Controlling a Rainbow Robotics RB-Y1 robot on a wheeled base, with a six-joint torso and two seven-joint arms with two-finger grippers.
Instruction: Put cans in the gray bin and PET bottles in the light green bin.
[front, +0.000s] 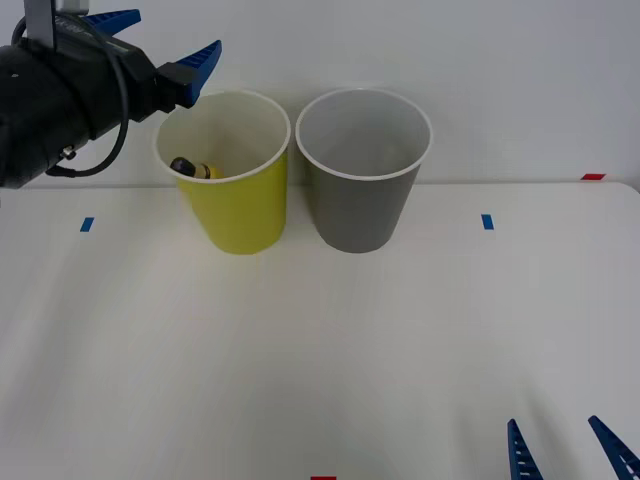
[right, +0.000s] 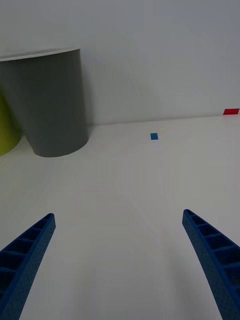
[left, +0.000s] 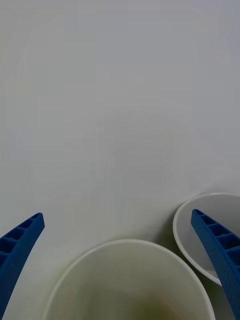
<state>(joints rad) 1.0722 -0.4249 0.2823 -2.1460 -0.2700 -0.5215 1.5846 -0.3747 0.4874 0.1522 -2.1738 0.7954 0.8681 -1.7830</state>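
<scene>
Both claws released, bottle lying inside the lime bin.

Right gripper (front: 572, 448) waits nearest, low over the table's (front: 300, 360) front right corner, its blue fingers (right: 30, 252) spread wide with nothing between them. Farther back, side by side and nearly touching, stand the light green bin (front: 235, 210) on the left and the gray bin (front: 360, 205) on the right. Inside the green one the small yellow PET bottle (front: 192, 168) lies on its side. Left gripper (front: 165, 48) hangs above that bin's far left rim, fingers (left: 17, 245) parted and holding nothing.
</scene>
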